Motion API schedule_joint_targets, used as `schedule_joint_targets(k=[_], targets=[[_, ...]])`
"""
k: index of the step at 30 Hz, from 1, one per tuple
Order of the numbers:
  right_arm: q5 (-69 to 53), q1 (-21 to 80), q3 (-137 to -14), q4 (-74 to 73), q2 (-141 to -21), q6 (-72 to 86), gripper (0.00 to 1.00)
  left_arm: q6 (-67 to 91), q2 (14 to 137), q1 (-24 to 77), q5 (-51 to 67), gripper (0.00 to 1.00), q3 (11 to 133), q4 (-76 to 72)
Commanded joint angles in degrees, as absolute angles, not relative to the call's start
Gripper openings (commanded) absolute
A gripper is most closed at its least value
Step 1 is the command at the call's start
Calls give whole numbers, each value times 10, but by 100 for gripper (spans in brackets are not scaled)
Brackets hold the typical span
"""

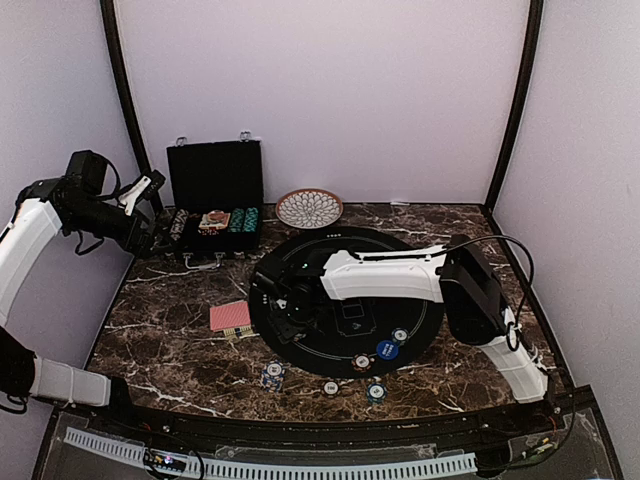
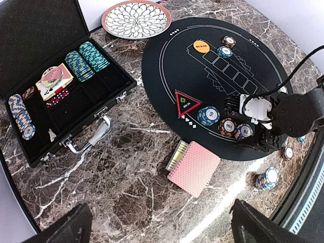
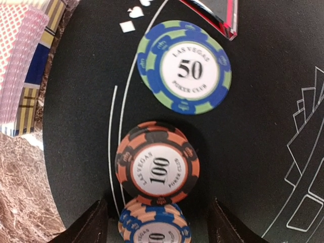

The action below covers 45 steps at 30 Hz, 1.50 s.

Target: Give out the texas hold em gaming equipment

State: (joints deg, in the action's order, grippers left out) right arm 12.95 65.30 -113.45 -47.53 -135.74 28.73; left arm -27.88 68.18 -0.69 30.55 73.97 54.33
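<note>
My right gripper is low over the left part of the black round mat. It is open, with its fingers either side of a blue-and-orange "10" chip stack. Just ahead lie an orange-and-black "100" chip stack and a blue-and-green "50" chip, then the red triangle marker. The red-backed card deck lies on the marble left of the mat. An orange button and a blue button lie on the mat. My left gripper is open, raised high at the left.
The open black case at the back left holds chip rows and cards. The patterned dish sits behind the mat. Loose chips lie near the front edge. The right arm spans the mat.
</note>
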Motion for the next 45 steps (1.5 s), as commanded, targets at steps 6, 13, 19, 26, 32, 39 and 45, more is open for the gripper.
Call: schedule_joint_targets(k=[6, 13, 19, 26, 32, 39, 45], targets=[[143, 661, -1123, -491, -1234, 290, 70, -286, 663, -4, 306, 99, 739, 547], [117, 727, -1118, -519, -1221, 289, 80, -284, 664, -4, 308, 99, 743, 548], [79, 762, -1116, -510, -1256, 289, 82, -284, 664, -4, 311, 99, 744, 551], [73, 768, -1150, -516, -1300, 273, 84, -288, 660, -4, 308, 99, 751, 559], [72, 768, -1152, -516, -1317, 266, 85, -289, 660, -4, 314, 99, 751, 561], [62, 767, -1152, -511, -1324, 265, 79, -289, 661, -4, 311, 99, 752, 560], [61, 766, -1143, -510, -1327, 263, 74, -291, 662, -4, 311, 99, 753, 561]])
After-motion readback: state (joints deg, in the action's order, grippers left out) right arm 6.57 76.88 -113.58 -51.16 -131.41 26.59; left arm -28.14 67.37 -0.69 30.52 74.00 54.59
